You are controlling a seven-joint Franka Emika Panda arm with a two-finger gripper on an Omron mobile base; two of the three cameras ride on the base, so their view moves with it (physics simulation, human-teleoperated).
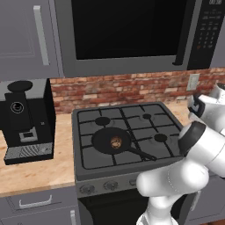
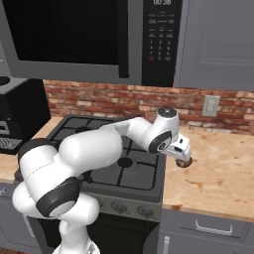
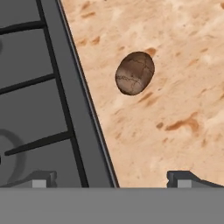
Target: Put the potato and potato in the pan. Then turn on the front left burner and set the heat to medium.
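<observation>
Even, flat rendered light fills all three views, neither bright nor dim, with no clear source. The worktop (image 3: 175, 87) reads evenly lit; the potato (image 3: 134, 73) on it casts only a faint soft shadow. The microwave door (image 1: 127, 28) is a dark, glare-free panel. Edges look slightly soft and pixelated from low resolution; no blur or edge distortion.

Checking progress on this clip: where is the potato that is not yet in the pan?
The second potato lies on the wooden counter just right of the stove's edge, under the open gripper; the other potato sits in the pan.
</observation>
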